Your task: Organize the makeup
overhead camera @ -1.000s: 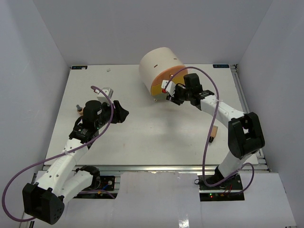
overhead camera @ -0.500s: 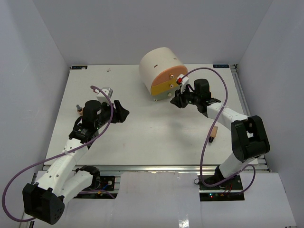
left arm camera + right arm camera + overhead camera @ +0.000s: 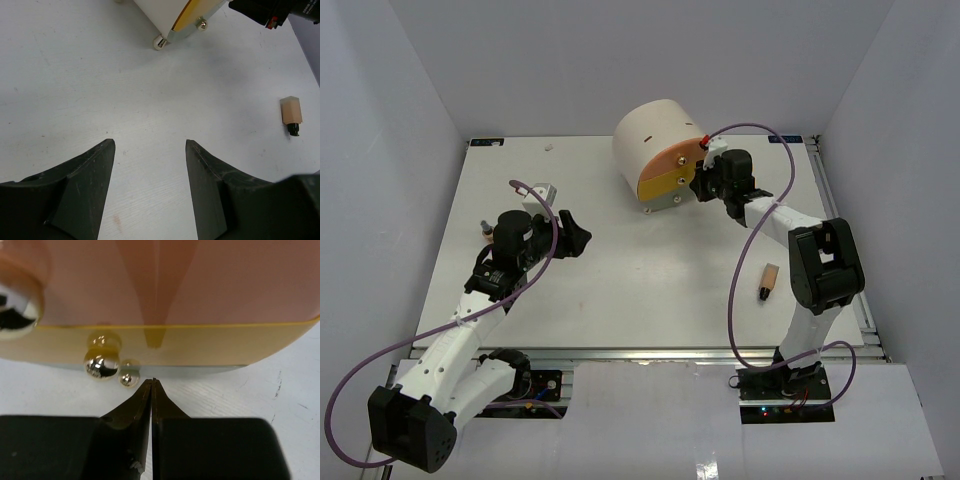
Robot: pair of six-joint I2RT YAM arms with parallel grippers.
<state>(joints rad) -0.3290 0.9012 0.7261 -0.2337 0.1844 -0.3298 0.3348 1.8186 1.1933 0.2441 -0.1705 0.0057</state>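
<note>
One tan tube with a black cap (image 3: pixel 768 281) lies on the white table near the right arm; it also shows in the left wrist view (image 3: pixel 291 115). Another small makeup item, tan with a grey cap, stands just left of the left gripper. My left gripper (image 3: pixel 582 238) is open and empty over the table's middle left, its jaws wide apart in its own view (image 3: pixel 150 143). My right gripper (image 3: pixel 699 187) is shut on nothing, its tip (image 3: pixel 152 381) close to the drum's lowest grey drawer, just right of a small gold knob (image 3: pixel 128 379).
The big cream drum (image 3: pixel 655 140) stands at the back centre, its orange, yellow and grey drawer fronts with gold knobs (image 3: pixel 101 365) facing the right gripper. White walls enclose the table on three sides. A small white speck (image 3: pixel 549 147) lies at the back left.
</note>
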